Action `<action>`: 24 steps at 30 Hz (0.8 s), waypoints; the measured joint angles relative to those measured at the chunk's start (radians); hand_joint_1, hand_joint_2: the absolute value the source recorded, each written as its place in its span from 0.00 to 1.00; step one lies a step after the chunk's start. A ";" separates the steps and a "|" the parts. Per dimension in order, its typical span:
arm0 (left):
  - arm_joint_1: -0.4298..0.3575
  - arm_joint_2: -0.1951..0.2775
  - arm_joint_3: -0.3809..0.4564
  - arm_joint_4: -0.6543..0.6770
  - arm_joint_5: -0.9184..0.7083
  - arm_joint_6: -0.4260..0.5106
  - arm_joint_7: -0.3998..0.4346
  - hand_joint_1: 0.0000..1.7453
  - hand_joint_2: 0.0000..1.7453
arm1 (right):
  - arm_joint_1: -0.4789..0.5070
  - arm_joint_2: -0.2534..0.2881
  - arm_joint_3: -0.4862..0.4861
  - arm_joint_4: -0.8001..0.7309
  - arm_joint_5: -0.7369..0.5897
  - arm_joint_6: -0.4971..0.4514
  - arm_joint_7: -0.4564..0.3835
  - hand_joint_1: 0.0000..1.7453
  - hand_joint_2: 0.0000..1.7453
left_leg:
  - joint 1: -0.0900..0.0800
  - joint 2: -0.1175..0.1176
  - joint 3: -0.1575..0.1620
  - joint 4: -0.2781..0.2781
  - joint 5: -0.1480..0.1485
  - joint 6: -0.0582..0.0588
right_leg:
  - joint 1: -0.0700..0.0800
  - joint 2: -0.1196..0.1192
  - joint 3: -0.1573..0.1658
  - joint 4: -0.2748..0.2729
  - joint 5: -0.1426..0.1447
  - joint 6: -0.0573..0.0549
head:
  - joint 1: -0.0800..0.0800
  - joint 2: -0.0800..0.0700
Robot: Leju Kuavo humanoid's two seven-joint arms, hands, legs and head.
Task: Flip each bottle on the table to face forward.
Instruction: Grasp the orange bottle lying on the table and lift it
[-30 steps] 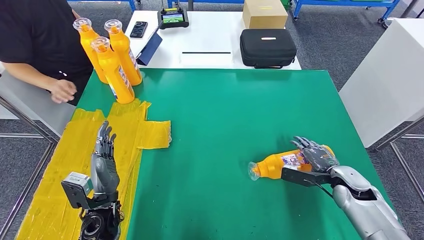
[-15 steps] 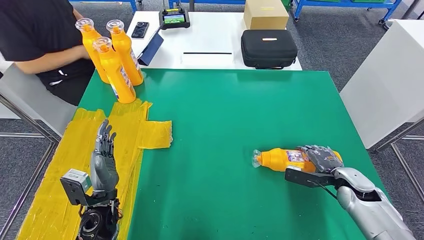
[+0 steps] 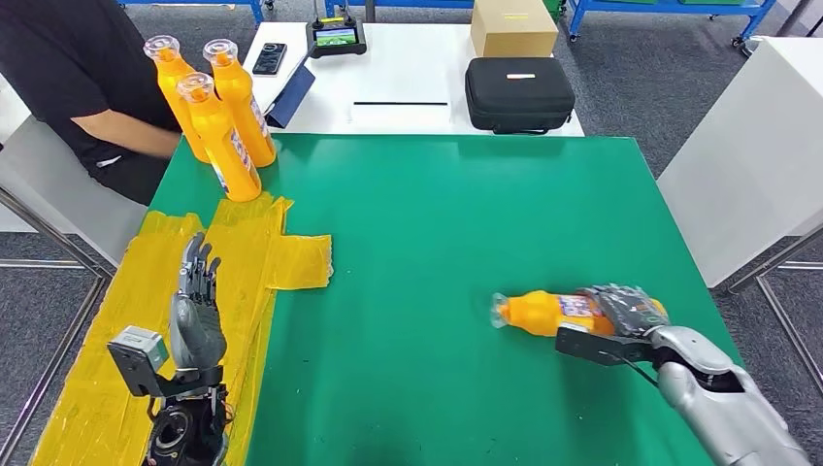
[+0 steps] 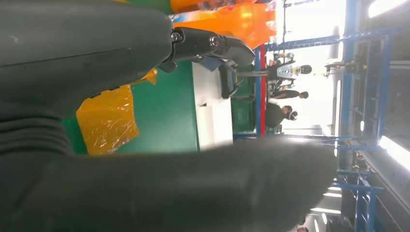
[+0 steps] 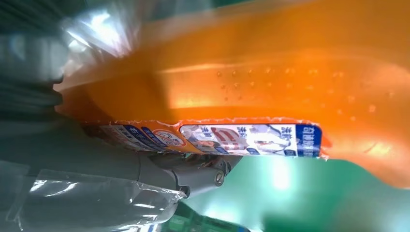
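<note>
An orange bottle (image 3: 543, 311) with a printed label is being gripped by the right robot hand (image 3: 626, 309). It is lying on its side on the green counter (image 3: 456, 223). The left robot hand (image 3: 194, 301) is being held open, empty.

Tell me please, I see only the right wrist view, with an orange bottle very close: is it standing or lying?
Observer: Lying. In the head view the bottle is on its side on the green table, and the right hand grips its base end.
Operator: Which way does it point?
Observer: Its cap points to the robot's left, toward the table's middle.
Operator: And the other arm?
Observer: The left hand is upright over the yellow sheet, fingers apart, holding nothing.
</note>
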 joint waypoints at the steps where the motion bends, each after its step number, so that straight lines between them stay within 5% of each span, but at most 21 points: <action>1: 0.004 0.003 0.013 0.000 0.007 -0.020 0.000 0.00 1.00 | -0.009 0.048 0.000 0.002 -0.025 -0.027 -0.010 1.00 1.00 | 0.001 0.003 0.001 0.000 -0.001 -0.001 | 0.001 0.003 0.000 0.000 0.000 0.000 | 0.000 0.000; 5: 0.000 0.007 0.069 0.006 0.011 -0.113 0.000 0.00 1.00 | -0.040 0.293 0.010 -0.020 -0.188 -0.140 -0.028 1.00 1.00 | 0.004 0.013 0.006 0.000 0.001 -0.006 | 0.004 0.012 -0.004 0.000 0.002 -0.004 | -0.001 0.000; 8: -0.009 0.007 0.096 0.013 0.003 -0.134 0.000 0.00 1.00 | -0.048 0.410 0.032 -0.060 -0.255 -0.167 -0.004 1.00 1.00 | 0.007 0.004 0.005 -0.002 0.004 -0.011 | 0.007 0.004 -0.004 0.000 0.000 -0.007 | -0.001 0.000; 18: -0.023 -0.003 0.128 0.023 0.001 -0.142 0.015 0.00 1.00 | -0.072 0.534 0.044 -0.105 -0.367 -0.147 -0.071 1.00 1.00 | 0.007 0.001 0.001 -0.003 0.005 -0.012 | 0.006 0.001 -0.005 0.000 0.000 -0.008 | 0.000 0.000; 24: -0.021 -0.046 0.060 -0.034 0.001 -0.067 0.071 0.00 1.00 | -0.155 0.588 0.064 -0.123 -0.441 -0.098 -0.073 1.00 1.00 | 0.007 0.001 0.001 -0.002 0.006 -0.012 | 0.006 0.001 -0.005 0.000 0.000 -0.008 | 0.000 0.000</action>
